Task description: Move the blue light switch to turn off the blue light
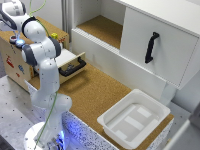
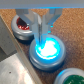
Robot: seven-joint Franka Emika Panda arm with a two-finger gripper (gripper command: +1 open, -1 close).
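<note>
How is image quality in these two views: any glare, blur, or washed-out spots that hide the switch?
Wrist view: the blue light switch glows so brightly that its top is washed out to near white, and the gripper fingers look soft and blurred. The red button is clearer. Exterior view: soft and low in detail; the switch's blue glow shows beside the gripper; the white bin is bright but readable.

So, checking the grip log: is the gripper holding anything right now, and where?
Nothing is held. The gripper points down at the glowing blue light switch, fingers close together over its top.
</note>
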